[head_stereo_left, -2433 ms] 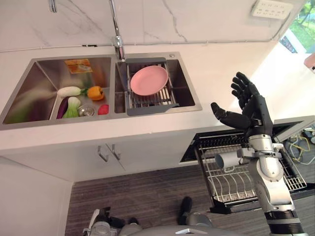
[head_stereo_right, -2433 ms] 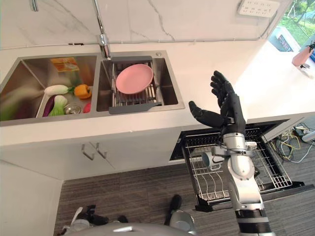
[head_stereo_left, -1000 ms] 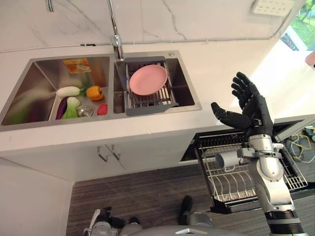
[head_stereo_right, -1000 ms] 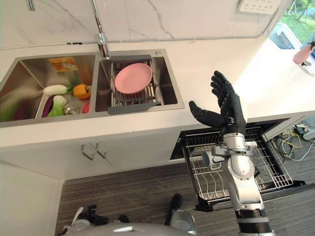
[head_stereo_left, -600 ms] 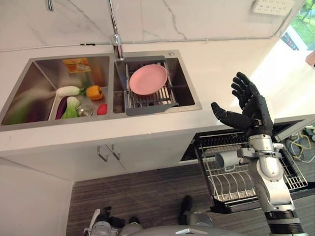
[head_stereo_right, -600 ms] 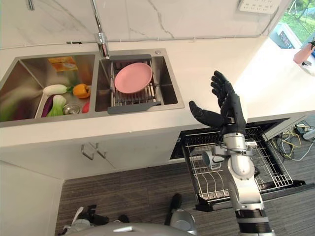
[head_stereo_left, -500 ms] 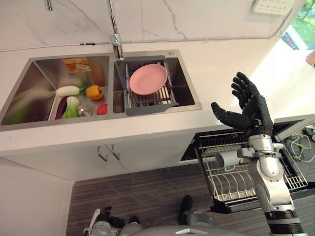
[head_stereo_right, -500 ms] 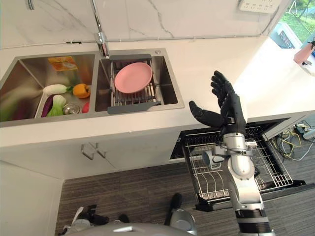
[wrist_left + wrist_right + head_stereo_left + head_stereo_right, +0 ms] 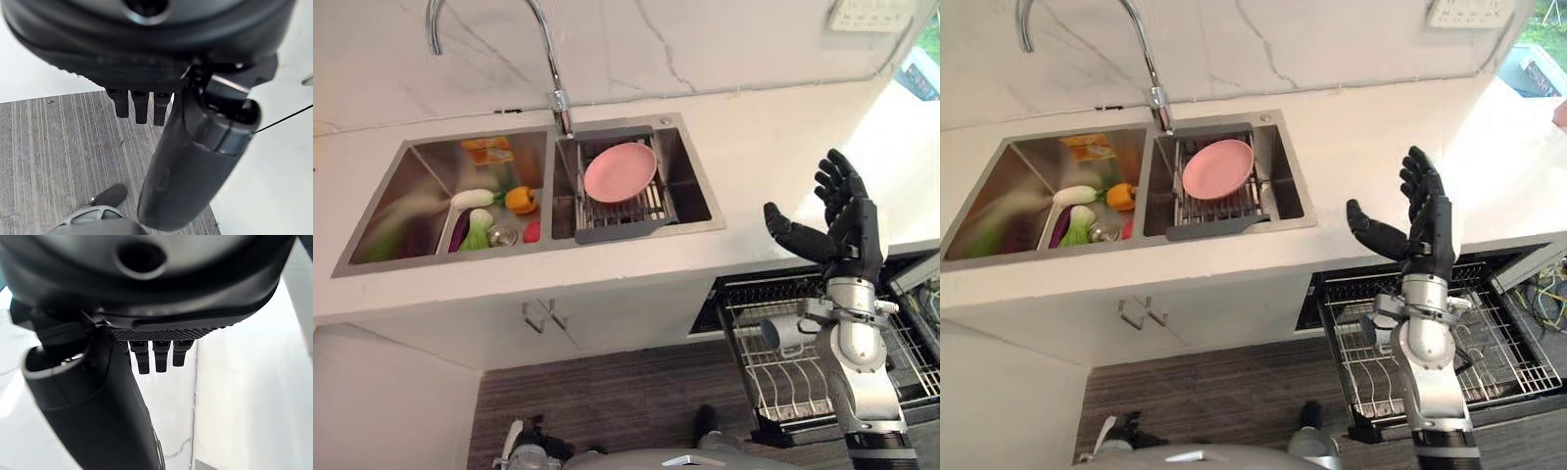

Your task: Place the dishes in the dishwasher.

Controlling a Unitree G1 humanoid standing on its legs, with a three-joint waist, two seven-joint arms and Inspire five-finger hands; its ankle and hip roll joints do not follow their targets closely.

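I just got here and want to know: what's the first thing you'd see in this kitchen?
Probably the pink plate, lying on a rack in the sink's right basin. Next, the robot's right hand, raised open and empty over the white counter, above the pulled-out dishwasher rack. Bright vegetables sit in the left basin.

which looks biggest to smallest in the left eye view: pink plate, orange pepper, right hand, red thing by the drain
1. right hand, though it is nearer the camera, so its lead over the plate is unsure
2. pink plate
3. orange pepper
4. red thing, partly hidden by the sink divider
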